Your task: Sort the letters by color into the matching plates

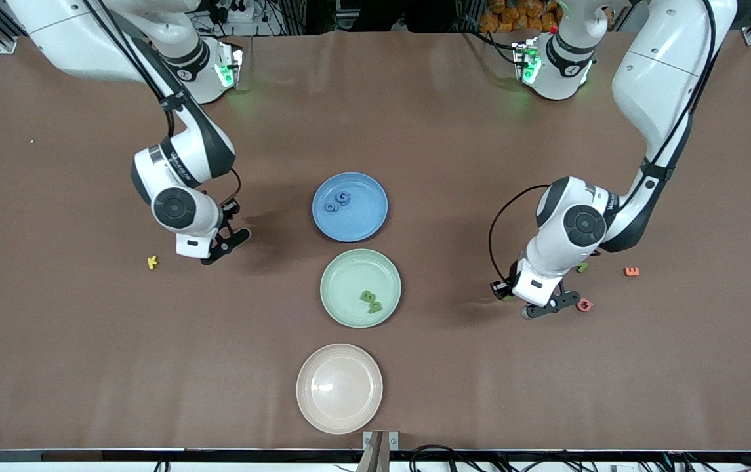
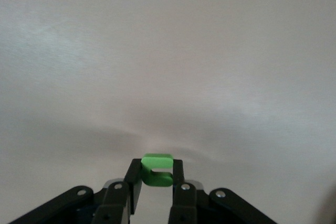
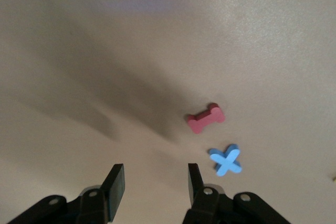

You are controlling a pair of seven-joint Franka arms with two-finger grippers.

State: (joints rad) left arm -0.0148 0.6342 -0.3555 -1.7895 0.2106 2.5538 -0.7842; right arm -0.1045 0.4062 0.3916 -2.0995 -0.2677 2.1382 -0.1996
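Green letter (image 2: 156, 170) pinched in the left gripper (image 2: 156, 182) — next, carry it to the mint plate (image 1: 342, 314) — while the right gripper (image 3: 155, 182), jaws spread, waits above a blue letter (image 3: 226, 160).

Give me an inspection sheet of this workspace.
Surface: brown table.
Job's things: blue plate holds two blue letters; green plate holds two green letters; beige plate bare. Loose: yellow letter, orange letter, red letter, pink letter, blue X.
Clutter: nothing seen.
Grippers: left gripper shut on green letter; right gripper open, empty.
Cables: along arms.
Surroundings: frame rails.
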